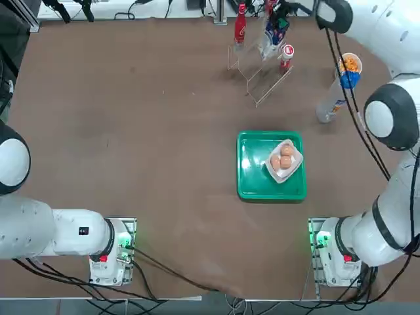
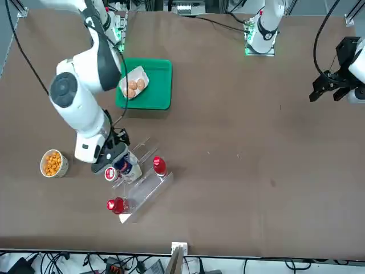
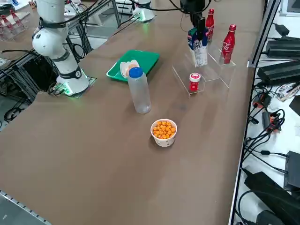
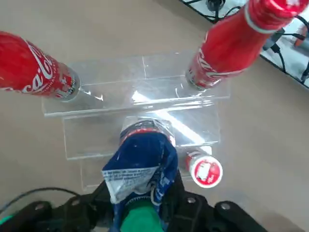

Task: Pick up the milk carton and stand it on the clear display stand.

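Milk carton (image 3: pixel 198 47) is hanging upright in the right gripper (image 3: pixel 197 24), clamped at its folded top; we are seeing the black fingers (image 4: pixel 174 191) pressing either side of the green patch in the wrist view; the carton's base is sitting on or just above the middle step of the clear display stand (image 3: pixel 206 70), and we cannot tell whether it is touching the panel; the stand is lying at the table's far edge from the robot's bases, on its right half.

We are noting two slim red bottles (image 3: pixel 228 44) standing on the stand's upper step, one on each side of the carton; a small red-capped jar (image 3: pixel 194 81) is sitting on the lowest step, just beside the carton; in the top view the carton (image 1: pixel 274 33) is showing between the bottles and the jar.

We are logging a tall white bottle with a blue cap (image 3: pixel 138 90) and a cup of orange snacks (image 3: pixel 164 131) near each other, well apart from the stand; a green tray (image 3: pixel 147 58) is holding a small dish of eggs (image 3: pixel 127 68), between the stand and the right arm's base.
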Available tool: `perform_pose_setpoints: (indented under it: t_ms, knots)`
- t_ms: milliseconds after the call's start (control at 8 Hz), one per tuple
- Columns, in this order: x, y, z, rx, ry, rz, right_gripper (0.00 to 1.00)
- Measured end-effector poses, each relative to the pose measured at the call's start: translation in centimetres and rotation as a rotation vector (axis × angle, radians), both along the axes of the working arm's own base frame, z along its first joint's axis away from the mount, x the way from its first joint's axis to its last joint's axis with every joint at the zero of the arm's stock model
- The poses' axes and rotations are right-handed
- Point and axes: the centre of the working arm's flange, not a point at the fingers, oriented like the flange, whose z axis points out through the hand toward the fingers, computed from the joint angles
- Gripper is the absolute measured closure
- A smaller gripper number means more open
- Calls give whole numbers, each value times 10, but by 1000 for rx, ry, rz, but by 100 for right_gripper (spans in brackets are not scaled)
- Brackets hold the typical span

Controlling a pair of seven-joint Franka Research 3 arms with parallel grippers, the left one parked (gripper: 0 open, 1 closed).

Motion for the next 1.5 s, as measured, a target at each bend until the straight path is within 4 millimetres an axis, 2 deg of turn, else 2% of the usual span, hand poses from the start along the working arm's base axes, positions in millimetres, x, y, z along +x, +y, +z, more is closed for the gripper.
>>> perform_pose_setpoints:
  t_ms: [625,750,1000,1125,1500]
  knots:
    - [10,4,-16,5,-24,-1,53]
    - [10,9,-19,8,-29,5,44]
    - [9,14,-20,11,-37,9,8]
    - [10,14,-18,12,-39,9,0]
    - [12,14,-3,21,-61,1,0]
